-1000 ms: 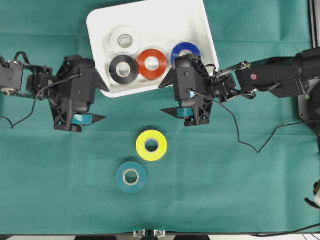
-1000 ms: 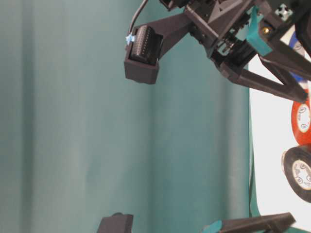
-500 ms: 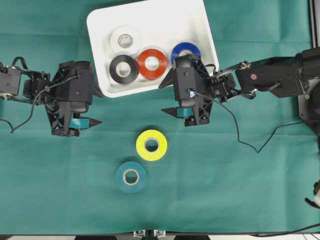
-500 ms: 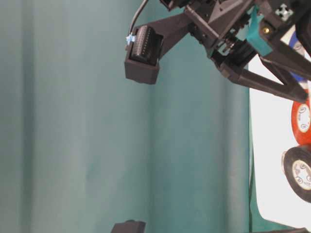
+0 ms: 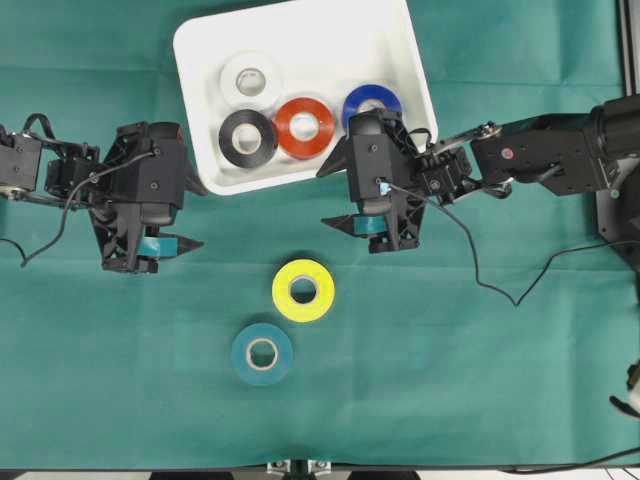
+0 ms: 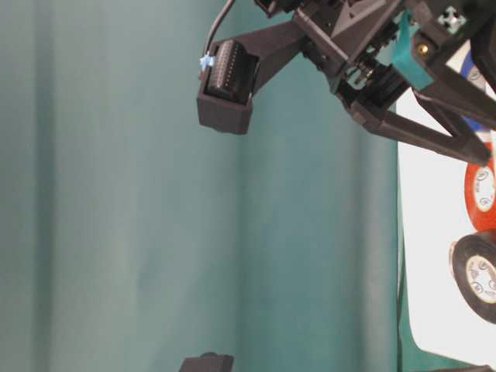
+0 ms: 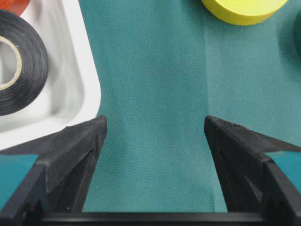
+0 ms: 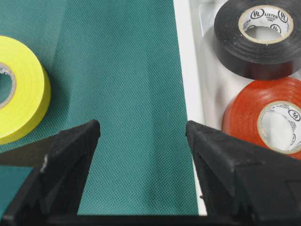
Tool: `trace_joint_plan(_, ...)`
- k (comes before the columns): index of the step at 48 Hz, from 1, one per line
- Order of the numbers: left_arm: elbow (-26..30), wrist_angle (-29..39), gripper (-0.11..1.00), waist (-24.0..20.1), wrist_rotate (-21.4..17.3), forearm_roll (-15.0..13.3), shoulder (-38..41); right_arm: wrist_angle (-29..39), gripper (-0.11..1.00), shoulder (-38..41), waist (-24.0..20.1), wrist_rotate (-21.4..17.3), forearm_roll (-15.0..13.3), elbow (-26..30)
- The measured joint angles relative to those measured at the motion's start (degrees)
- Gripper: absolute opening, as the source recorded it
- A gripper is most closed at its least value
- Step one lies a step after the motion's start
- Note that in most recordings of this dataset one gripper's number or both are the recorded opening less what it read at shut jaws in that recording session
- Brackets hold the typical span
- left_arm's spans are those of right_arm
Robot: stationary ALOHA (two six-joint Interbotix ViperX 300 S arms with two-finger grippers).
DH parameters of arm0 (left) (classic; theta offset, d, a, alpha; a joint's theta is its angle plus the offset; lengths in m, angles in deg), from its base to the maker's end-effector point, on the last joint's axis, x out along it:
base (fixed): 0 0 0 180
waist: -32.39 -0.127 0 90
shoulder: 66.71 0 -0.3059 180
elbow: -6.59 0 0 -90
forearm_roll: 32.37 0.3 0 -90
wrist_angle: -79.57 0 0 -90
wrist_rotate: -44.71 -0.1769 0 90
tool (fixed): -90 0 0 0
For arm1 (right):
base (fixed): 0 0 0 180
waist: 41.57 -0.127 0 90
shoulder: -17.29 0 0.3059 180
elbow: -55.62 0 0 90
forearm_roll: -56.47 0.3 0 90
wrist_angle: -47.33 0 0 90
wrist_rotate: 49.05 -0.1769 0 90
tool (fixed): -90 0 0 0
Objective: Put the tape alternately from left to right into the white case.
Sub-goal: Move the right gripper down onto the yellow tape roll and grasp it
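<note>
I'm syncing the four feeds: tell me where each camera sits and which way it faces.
Overhead: above, looking straight down; both arms, white case, yellow roll, teal roll.
Table-level: low, turned sideways, looking across the cloth; right claw at top.
Left wrist: behind the open left claw, facing the cloth.
Right wrist: behind the open right claw, likewise.
Both wrist views share the black roll and the yellow roll.

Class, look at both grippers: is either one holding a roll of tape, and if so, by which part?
Nothing is held. The left gripper and the right gripper both stand open with only green cloth between their jaws.
</note>
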Motion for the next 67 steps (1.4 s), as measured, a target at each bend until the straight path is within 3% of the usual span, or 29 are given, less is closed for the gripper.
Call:
trace_joint_plan(13,0.0,0.0,0.38,0.0,0.1,0.0,0.0,0.0,0.81,0.0,-0.4,0.0,-0.1,0.3)
trace_joint_plan(21,0.0,0.0,0.38,-0.1,0.1,0.0,0.0,0.0,0.81,0.0,-3.0,-0.2,0.0,1.1)
trace_joint_plan(33,0.0,0.0,0.38,0.0,0.1,0.0,0.0,0.2,0.81,0.0,-7.3,-4.1,0.0,2.4)
trace_joint_plan(43,0.0,0.0,0.38,0.0,0.1,0.0,0.0,1.1,0.81,1.4,-8.1,-7.7,0.1,3.5)
trace_joint_plan(67,0.0,0.0,0.38,0.0,0.1,0.0,0.0,8.3,0.81,6.2,-9.9,-8.6,0.1,8.5)
